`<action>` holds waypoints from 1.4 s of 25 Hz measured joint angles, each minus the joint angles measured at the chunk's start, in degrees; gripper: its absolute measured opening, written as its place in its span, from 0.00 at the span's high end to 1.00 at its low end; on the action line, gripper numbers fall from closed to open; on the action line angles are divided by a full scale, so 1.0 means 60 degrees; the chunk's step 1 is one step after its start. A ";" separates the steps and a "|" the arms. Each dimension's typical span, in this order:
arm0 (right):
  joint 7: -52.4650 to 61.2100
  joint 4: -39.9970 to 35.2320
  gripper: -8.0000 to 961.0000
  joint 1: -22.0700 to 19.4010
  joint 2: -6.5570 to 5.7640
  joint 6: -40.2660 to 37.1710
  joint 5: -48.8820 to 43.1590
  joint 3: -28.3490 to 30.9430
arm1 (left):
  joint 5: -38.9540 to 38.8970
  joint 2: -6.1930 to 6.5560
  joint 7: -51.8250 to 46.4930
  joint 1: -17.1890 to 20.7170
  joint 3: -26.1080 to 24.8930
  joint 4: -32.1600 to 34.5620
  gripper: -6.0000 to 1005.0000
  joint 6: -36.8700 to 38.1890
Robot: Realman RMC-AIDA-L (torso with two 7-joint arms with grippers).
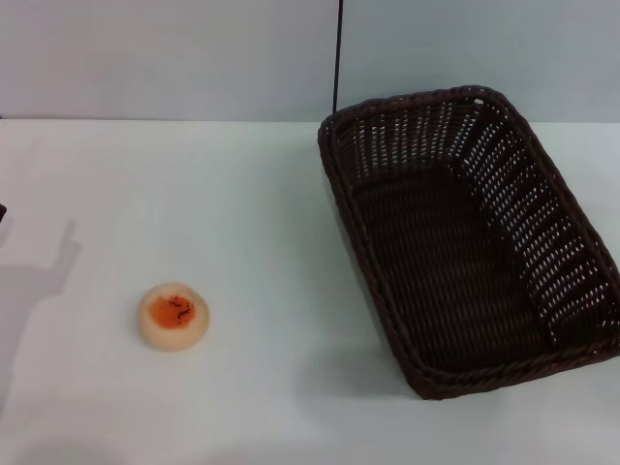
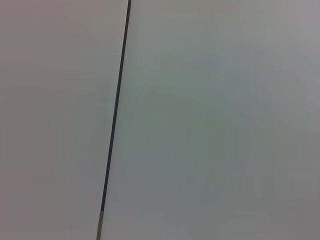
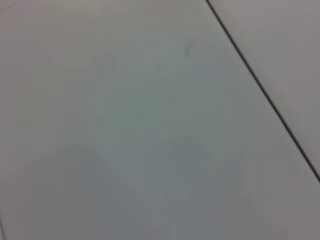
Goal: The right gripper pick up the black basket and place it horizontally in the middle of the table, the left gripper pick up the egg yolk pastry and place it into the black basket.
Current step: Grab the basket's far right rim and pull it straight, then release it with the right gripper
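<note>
The black basket (image 1: 469,237) sits on the white table (image 1: 252,213) at the right, its long side running away from me and slightly skewed. It is empty. The egg yolk pastry (image 1: 173,316) lies on the table at the front left, far from the basket. Neither gripper shows in the head view; only a tiny dark bit sits at the far left edge, with an arm's shadow on the table below it. Both wrist views show only a plain grey wall with a thin dark seam.
A grey wall with a vertical dark seam (image 1: 337,58) stands behind the table's far edge. Bare tabletop lies between the pastry and the basket.
</note>
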 joint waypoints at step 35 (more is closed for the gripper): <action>1.4573 -0.9417 0.36 0.1868 -0.1080 -0.1486 -1.1660 0.0213 | 0.0044 0.0011 -0.0562 -0.0259 0.0015 0.0985 0.22 0.0250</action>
